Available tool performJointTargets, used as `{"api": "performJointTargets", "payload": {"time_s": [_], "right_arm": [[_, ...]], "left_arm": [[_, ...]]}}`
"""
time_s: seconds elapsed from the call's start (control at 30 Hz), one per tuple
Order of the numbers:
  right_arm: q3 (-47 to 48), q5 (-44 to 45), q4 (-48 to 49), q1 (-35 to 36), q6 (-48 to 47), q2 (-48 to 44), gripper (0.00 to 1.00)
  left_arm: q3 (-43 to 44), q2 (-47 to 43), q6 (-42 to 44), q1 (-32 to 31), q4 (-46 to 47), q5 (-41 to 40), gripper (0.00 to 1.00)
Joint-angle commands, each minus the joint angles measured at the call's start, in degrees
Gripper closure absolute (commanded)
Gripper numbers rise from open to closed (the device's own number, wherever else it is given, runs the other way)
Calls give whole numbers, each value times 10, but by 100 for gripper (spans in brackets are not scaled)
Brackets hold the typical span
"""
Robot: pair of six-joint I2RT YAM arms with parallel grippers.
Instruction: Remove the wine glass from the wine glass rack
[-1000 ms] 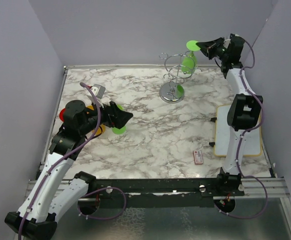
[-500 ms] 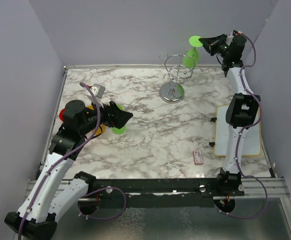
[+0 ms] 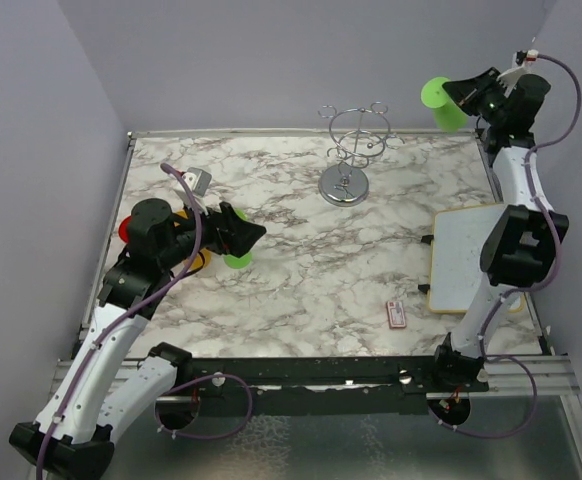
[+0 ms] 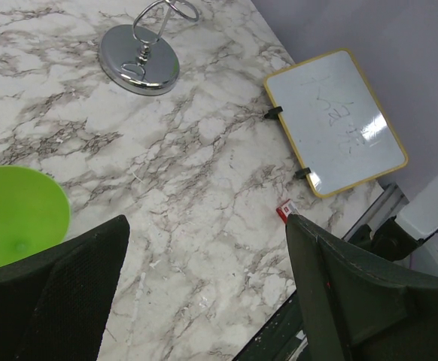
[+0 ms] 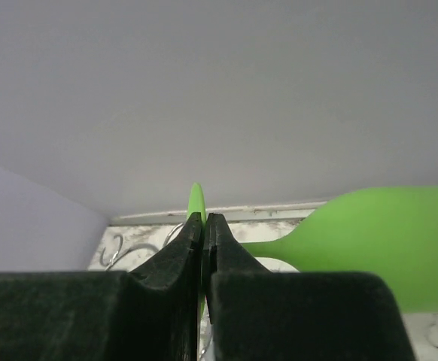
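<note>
Setup: white marble-pattern counter (image 3: 301, 270) with grey veining, closed in by plain lavender walls (image 3: 271, 60) on the left, far and right sides.

Near edge, right of centre: small red-and-white card (image 3: 396, 313), lying flat.

Right edge: rectangular whiteboard with a yellow frame (image 3: 461, 250), flat on the counter, faint writing on it. It sits just beyond the card.

Left side, mid-depth: left tool (image 3: 243, 238) has its jaws spread wide and nothing between them. In the left wrist view its two black fingers (image 4: 68, 301) frame bare counter. A round bright green disc-shaped item (image 3: 237, 260) lies on the counter just under and beside this tool. I cannot tell what it is. Red and yellow round pieces (image 3: 126, 228) show partly from under the left arm, mostly hidden.

On the left arm's wrist: small grey camera (image 3: 199, 181).

Far edge, centre: chrome wire wine glass rack (image 3: 349, 165), upright, with a round disc base, central stem and looped arms on top. No glass hangs on it.

Far right corner: right tool (image 3: 466, 95) is raised well above the counter and clamped on the bright green plastic wine glass (image 3: 436, 95). The right wrist view shows the fingers (image 5: 181, 252) pinched on the thin foot disc, edge-on, with the bowl out to the right. The glass is in the air, tilted on its side, well apart from the rack.
</note>
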Motion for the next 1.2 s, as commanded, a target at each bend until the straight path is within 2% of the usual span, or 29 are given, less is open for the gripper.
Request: {"api": "performJointTargets", "payload": {"time_s": [0.0,0.1,0.23,0.4,0.5,0.6,0.63,0.7,0.77,0.83,0.93,1.1,1.17], "right_arm": [[-145,12,126,10,-214,-166,99],[-285,-1,216,10,-320,-271,99],[-453,-64,332,10,-449,-388,99],[-590,-212,423,11,-553,-474,99],[-666,-297,512,19,-590,-518,99],[-730,-386,555,57,-688,-564,99],[-743,-395,539,83,-745,-581,99],[-747,-420,429,139,-896,-622,99],[-721,-418,219,205,-1068,-648,99],[-698,-401,77,278,-1180,-656,99],[-692,-375,-19,368,-1273,-654,99],[-711,-296,-74,471,-1341,-633,99],[-714,-238,-95,515,-1376,-618,99]], "left_arm": [[13,0,-8,0,12,5,14],[8,-6,-11,0,12,6,14],[4,-8,-14,-1,12,7,14],[7,-3,-14,-1,11,12,14],[12,-4,-17,-1,10,10,14],[18,-8,-21,-1,1,3,14],[20,-9,-23,0,-3,-1,14],[28,-8,-24,-1,-15,-13,14],[42,-7,-26,-1,-31,-26,14],[59,-7,-28,0,-49,-46,14],[91,-11,-35,0,-84,-85,14],[112,-50,-57,0,-111,-138,14],[111,-70,-71,-1,-121,-160,14]]}}
